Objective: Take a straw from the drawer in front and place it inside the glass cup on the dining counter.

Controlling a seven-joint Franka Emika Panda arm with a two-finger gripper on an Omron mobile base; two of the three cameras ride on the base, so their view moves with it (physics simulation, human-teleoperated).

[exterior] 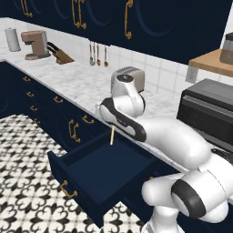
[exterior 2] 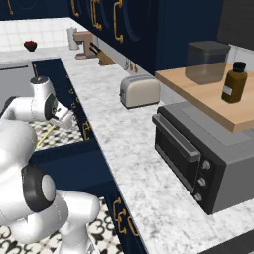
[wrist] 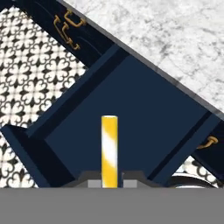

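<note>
gripper (wrist: 109, 181) fingers pinch the thin yellow and white striped straw (wrist: 109, 148), and we hold it up above the wide dark blue drawer (exterior: 98, 170). the drawer sticks out open over the black and white patterned floor (exterior: 25, 150), with a flat smooth inside and straight walls. behind it runs the edge of the grey speckled marble worktop (exterior 2: 129, 144), near a rounded shiny toaster (exterior 2: 140, 91).

Big white robot arm (exterior: 182, 141), smooth round shiny parts, dark grey bands at the joints, silver-grey round cap on top
</note>
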